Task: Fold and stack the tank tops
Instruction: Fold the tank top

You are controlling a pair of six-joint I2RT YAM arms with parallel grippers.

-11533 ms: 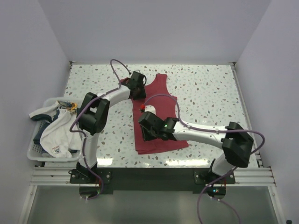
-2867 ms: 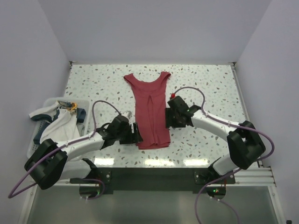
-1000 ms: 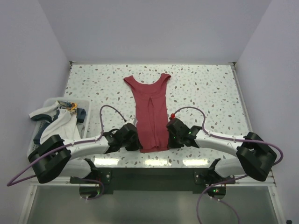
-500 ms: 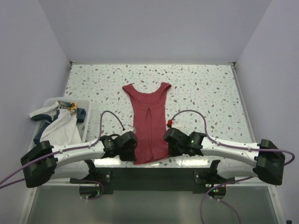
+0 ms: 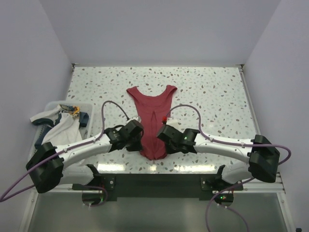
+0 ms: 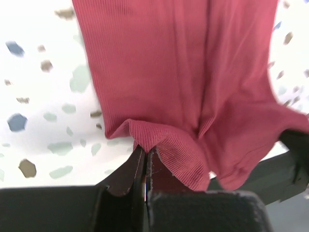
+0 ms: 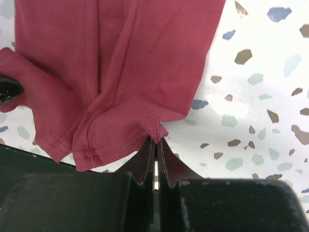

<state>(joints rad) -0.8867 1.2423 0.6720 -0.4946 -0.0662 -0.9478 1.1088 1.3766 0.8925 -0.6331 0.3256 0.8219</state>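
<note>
Matt fine-ribbed red cloth tank top (image 6: 193, 72), glossy speckled stone-look table (image 5: 217, 92), matt black fingers (image 7: 140, 166), perhaps plastic

The top camera looks steeply down from above and behind the arm bases, which sit at the frame's bottom edge, and takes in the whole speckled table (image 5: 217, 92). The wrist cameras sit close over the left gripper (image 6: 145, 152) and right gripper (image 7: 155, 141), looking forward past them. Both frame the dark red tank top (image 6: 183, 72) hem, which lies lower centre in the top view.
</note>
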